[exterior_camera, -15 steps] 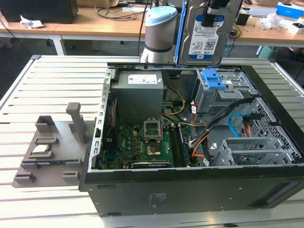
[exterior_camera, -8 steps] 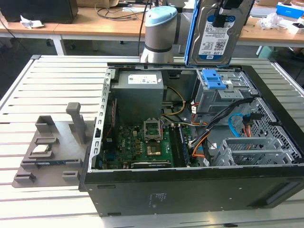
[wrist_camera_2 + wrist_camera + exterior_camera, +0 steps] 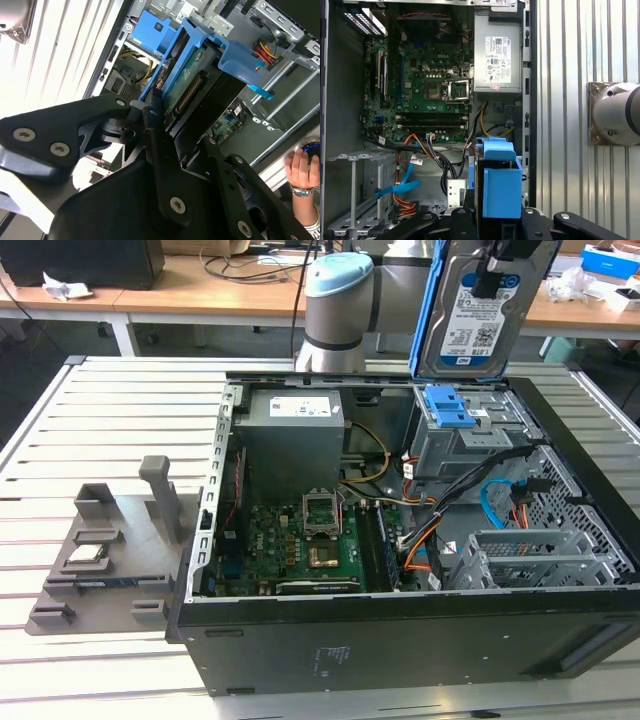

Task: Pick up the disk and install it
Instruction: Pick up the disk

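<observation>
Black sheet-metal computer case point(image 3: 400, 640) lay open on the slatted table point(image 3: 120, 410), nearest to where I stood. Grey plastic fixture point(image 3: 150, 530) sat beside it on the exterior view's left, with a small square silver processor chip point(image 3: 85, 553) resting in it, well apart from the work. Inside the case: green motherboard point(image 3: 290, 545), then the big grey power-supply box point(image 3: 295, 440) behind it. Further back, on the exterior view's right, was the metal drive bay point(image 3: 470, 445) with a blue plastic latch point(image 3: 447, 407) on top.

Just above that bay hung the disk point(image 3: 462, 325), a flat silver hard drive with a white label and blue rails. It was off the table, clear of the case, long axis upright, label facing me. The gripper point(image 3: 492, 270) had its fingers clamped on the disk's upper end, so the disk hung straight down from them toward the bay. Lower edge sat just over the blue latch; touching or not, couldn't tell. It wasn't seated yet, by my read.

Behind stood the silver and pale-blue arm point(image 3: 338, 310). A person's hand point(image 3: 300, 167) showed in the second wrist view, beyond the case.
</observation>
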